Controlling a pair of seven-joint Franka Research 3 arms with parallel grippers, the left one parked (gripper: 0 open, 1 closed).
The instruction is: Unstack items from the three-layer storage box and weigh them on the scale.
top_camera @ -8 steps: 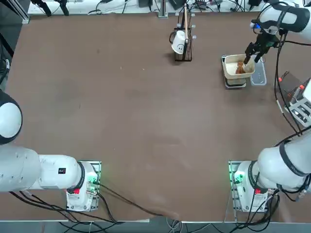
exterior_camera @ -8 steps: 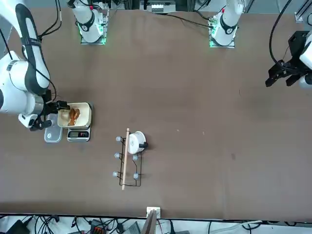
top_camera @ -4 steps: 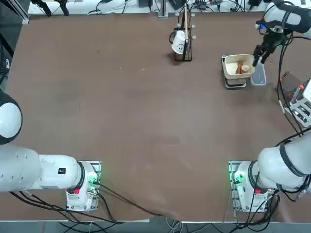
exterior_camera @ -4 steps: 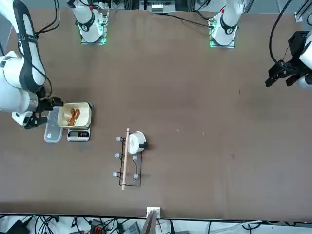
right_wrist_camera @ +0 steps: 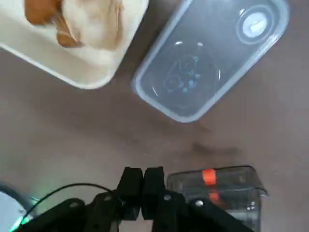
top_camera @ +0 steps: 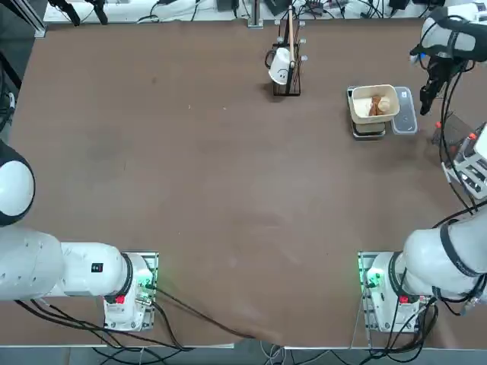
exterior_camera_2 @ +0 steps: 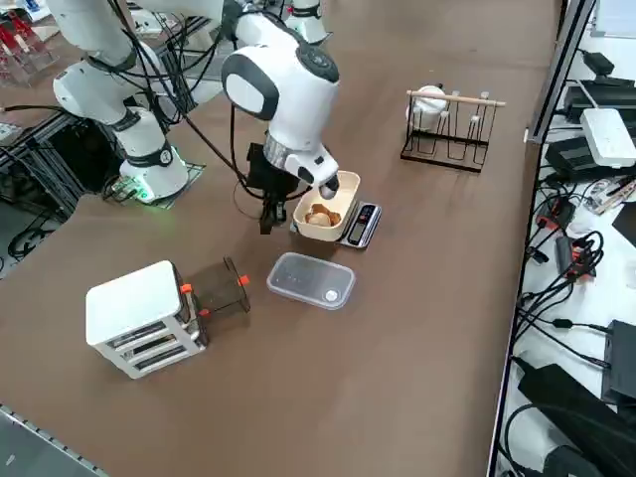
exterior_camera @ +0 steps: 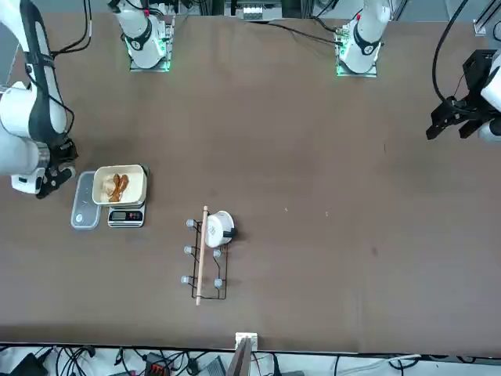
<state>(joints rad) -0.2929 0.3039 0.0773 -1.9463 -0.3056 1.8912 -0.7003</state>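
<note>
beside the bowl [exterior_camera_2: 324, 212] on the scale [exterior_camera_2: 360, 225], the right pincer [exterior_camera_2: 266, 221] hangs above the bare table [exterior_camera_2: 417, 328] with its fingers [right_wrist_camera: 142, 186] pressed together and nothing between them. several lumps [right_wrist_camera: 79, 19], brown and cream, lie in the bowl, so at least one delivery looks done. the clear plate [exterior_camera_2: 311, 280] lies just beside the scale, toward the box [exterior_camera_2: 142, 318], which stands well apart near the table's edge. a small clear drawer with an orange knob [right_wrist_camera: 217, 182] is pulled out of the box toward the plate, close under the pincer in the wrist view.

my reading is that the arm is between loads, heading for another fetch. the next move calls for spreading the fingers, swinging over to the box or the drawer, and lining up on a small lump without knocking the light drawer aside. whether any lumps remain in the box or the drawer i cannot tell.
</note>
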